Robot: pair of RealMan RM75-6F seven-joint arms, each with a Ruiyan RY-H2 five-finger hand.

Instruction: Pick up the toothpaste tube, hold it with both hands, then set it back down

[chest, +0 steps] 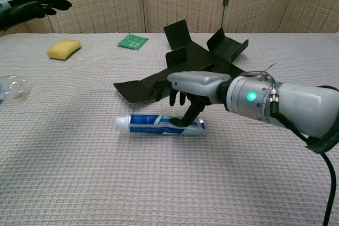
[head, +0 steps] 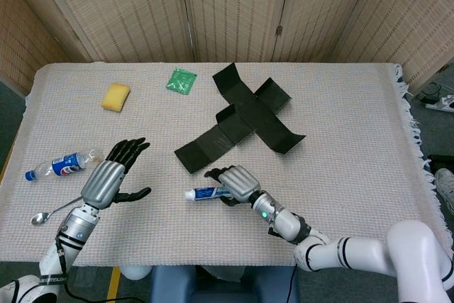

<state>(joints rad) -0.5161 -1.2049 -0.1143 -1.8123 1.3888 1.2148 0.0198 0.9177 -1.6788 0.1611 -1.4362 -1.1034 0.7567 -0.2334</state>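
The blue-and-white toothpaste tube [head: 204, 193] [chest: 145, 121] lies flat on the woven tablecloth near the front middle, cap to the left. My right hand [head: 237, 184] [chest: 196, 91] hovers over its right end. The thumb still rests against the tube, and the fingers hang down apart. My left hand [head: 106, 179] [chest: 32, 6] is well off to the left, raised above the table with fingers spread and nothing in it.
A black unfolded cardboard cross [head: 245, 115] [chest: 196, 56] lies just behind the tube. At the back left lie a yellow sponge [head: 115, 96] [chest: 63, 48] and a green packet [head: 181, 80]. A plastic bottle [head: 64, 163] and a spoon [head: 57, 210] lie at the left edge.
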